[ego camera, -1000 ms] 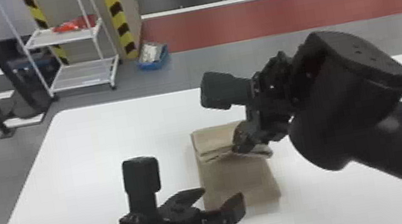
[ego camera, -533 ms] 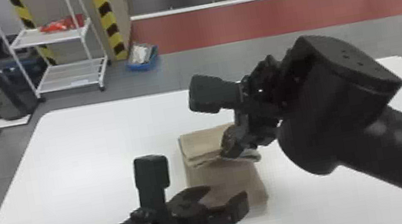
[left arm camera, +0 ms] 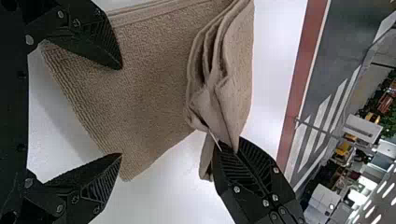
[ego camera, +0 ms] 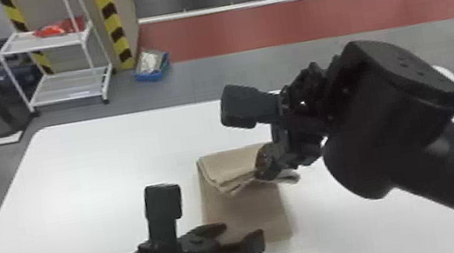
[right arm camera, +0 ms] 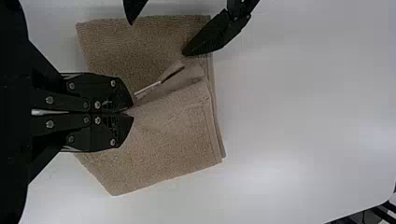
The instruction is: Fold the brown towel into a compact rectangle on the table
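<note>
The brown towel (ego camera: 245, 215) lies on the white table, its far part folded over in several layers. At the right end of that layered edge my right gripper (ego camera: 263, 175) is shut on the cloth. My left gripper (ego camera: 244, 231) stands open over the towel's near left part. In the left wrist view, the left gripper (left arm camera: 122, 112) has its fingers apart above the single-looking flat part of the towel (left arm camera: 140, 79), holding nothing. In the right wrist view, the right gripper (right arm camera: 132, 112) pinches a raised fold of the towel (right arm camera: 163, 135).
The white table (ego camera: 82, 161) extends around the towel on every side. Beyond its far edge stand a white shelf rack (ego camera: 66, 91) and a blue box (ego camera: 152, 66) on the floor. The two grippers are close together over the towel.
The whole head view has shifted slightly, moving the table and background leftward at first. Relative to the towel, my left gripper has moved a little to the right; my right gripper keeps its hold.
</note>
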Controlling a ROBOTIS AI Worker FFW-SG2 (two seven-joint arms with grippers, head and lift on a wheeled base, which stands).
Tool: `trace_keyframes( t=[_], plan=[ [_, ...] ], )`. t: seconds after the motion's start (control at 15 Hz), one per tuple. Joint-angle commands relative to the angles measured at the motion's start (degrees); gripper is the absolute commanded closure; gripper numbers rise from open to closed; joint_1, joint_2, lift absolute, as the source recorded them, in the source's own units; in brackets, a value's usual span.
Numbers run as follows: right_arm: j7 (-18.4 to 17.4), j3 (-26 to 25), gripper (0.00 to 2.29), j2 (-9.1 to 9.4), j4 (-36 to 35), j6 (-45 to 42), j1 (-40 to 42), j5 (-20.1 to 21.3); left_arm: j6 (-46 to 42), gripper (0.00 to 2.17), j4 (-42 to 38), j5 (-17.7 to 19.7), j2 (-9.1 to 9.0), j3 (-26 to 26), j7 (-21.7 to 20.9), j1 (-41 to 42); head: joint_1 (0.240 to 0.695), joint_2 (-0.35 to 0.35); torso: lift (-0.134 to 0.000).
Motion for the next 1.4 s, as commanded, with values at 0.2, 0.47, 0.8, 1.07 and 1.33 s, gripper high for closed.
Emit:
trace_keyframes(
  t=[0.2,0.47,0.8,1.07,1.33],
  plan=[
    [0.97,-0.1,1.36,-0.5,-1.73,1.09,0.43,-0.5,0.18,0.26,-0.37,0.01,0.03,0.51,-0.06,0.6,0.695,-0.012,-0.124],
    [2.82,-0.36,1.36,-2.43,-6.21,3.55,1.66,-0.5,0.18,0.26,-0.02,0.1,-0.14,0.33,-0.06,0.42,0.695,-0.009,-0.124],
    [4.66,-0.28,1.36,-2.78,-8.15,4.25,3.16,-0.5,0.18,0.26,0.25,0.1,-0.14,0.42,-0.06,0.33,0.695,-0.016,-0.124],
    [6.51,-0.28,1.36,-2.96,-9.99,5.48,3.6,-0.5,0.18,0.26,0.25,0.1,-0.14,0.59,-0.06,0.33,0.695,-0.006,-0.124],
    [8.09,-0.36,1.36,-3.31,-11.31,6.01,4.65,-0.59,0.18,0.26,0.25,0.1,-0.06,0.77,-0.06,0.33,0.695,0.0,-0.124]
  ],
)
